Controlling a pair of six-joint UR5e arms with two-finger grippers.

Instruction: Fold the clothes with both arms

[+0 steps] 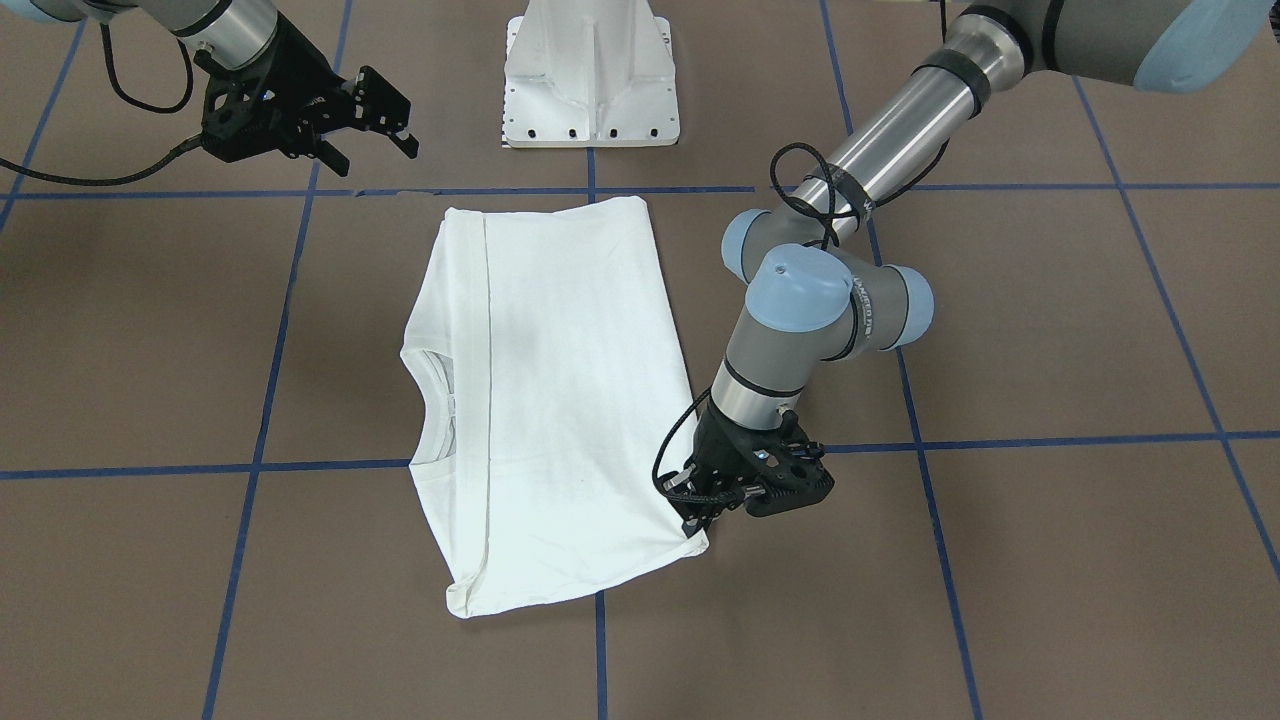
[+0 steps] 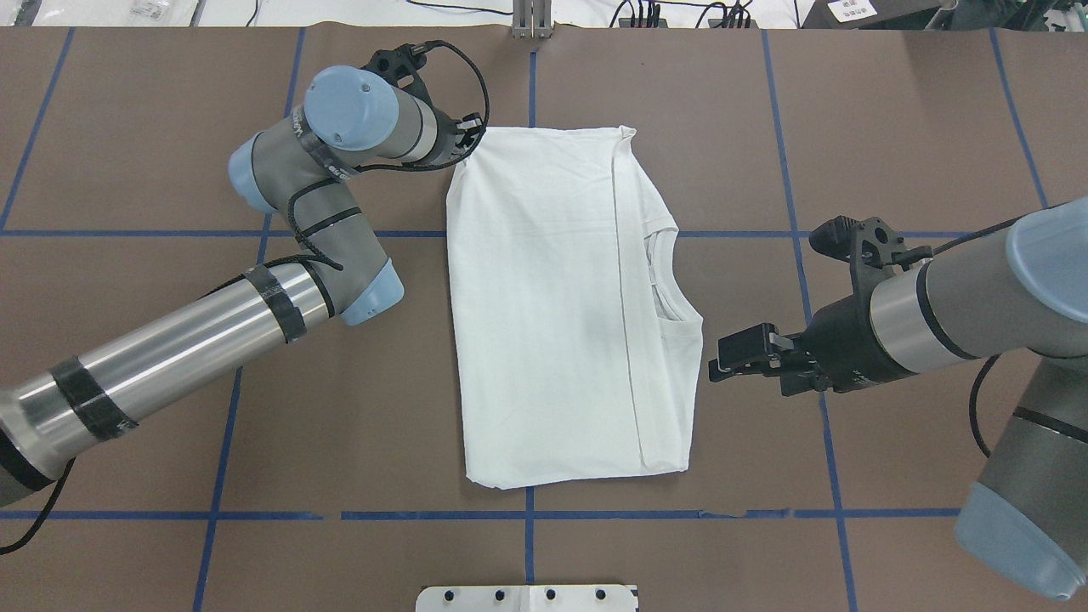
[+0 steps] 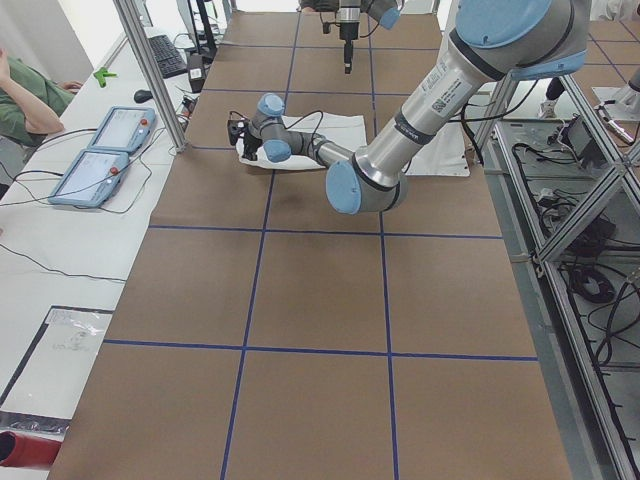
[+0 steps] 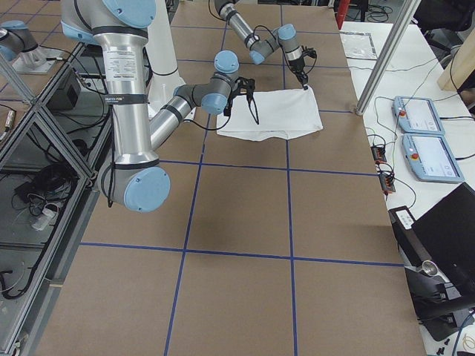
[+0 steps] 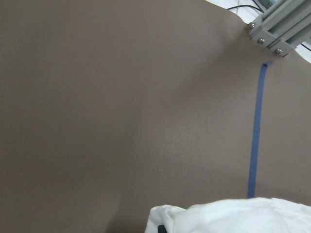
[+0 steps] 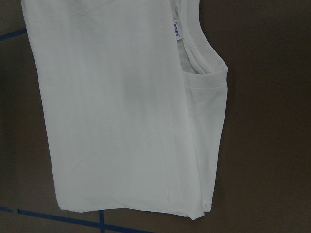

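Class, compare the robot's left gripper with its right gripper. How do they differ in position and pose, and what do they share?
The left gripper is down at a corner of the shirt; the right gripper hangs raised, clear of the shirt. The right gripper's jaws stand open; the left gripper's jaws are closed, pinching the shirt's corner. Both are black and two-fingered.
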